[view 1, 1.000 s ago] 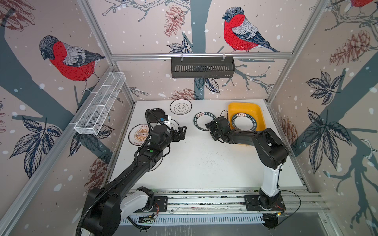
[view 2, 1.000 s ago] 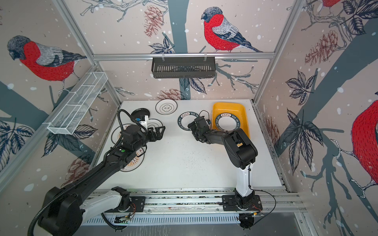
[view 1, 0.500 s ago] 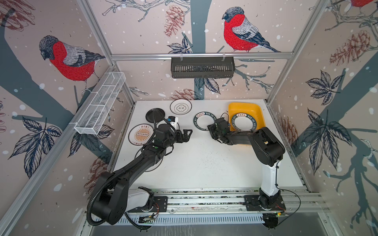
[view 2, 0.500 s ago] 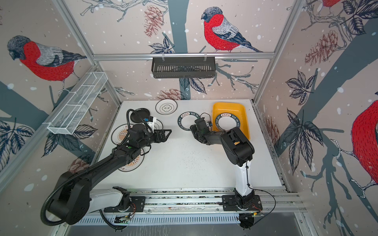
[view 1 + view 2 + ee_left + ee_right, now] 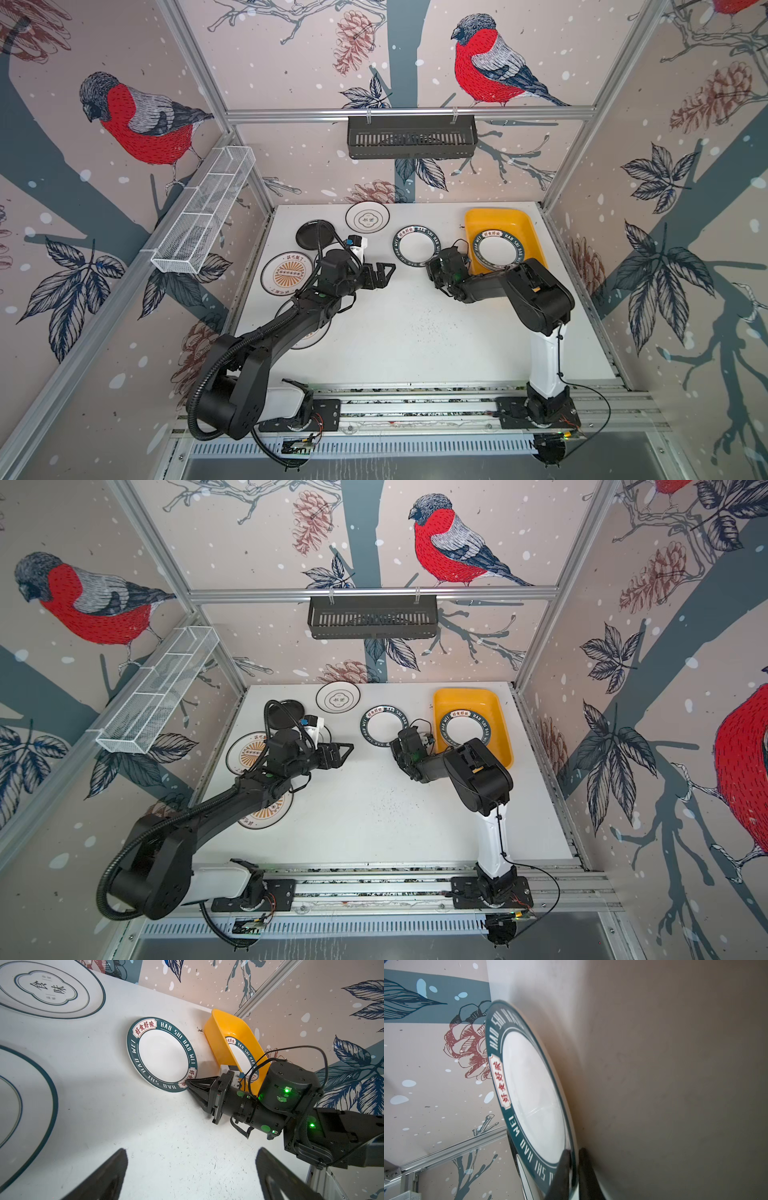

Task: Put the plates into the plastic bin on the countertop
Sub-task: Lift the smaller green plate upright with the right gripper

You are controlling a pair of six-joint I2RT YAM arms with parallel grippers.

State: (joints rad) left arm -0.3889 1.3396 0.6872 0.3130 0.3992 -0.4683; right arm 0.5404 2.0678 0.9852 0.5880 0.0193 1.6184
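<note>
Clamping the plate (image 5: 162, 1054) rim (green-lettered): right pincer (image 5: 187, 1083).

Walls: pinkish-beige wallpaper (image 5: 291, 75) on three sides, printed with red-breasted birds (image 5: 486, 66), pine cones (image 5: 353, 41), dark leaves (image 5: 660, 178), grey-blue branches (image 5: 401, 50).
Frame: aluminium posts (image 5: 195, 62) at the corners, crossbar (image 5: 291, 114) along the back wall.
Back fixture: black slotted basket (image 5: 411, 139) hanging on the crossbar.
Left fixture: white wire mesh rack (image 5: 203, 212) on the left wall.
Light: even, soft shadows.

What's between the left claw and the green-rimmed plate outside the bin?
Just bare countertop, seen in the left wrist view; the right gripper clamps the rim of that plate alongside.
</note>
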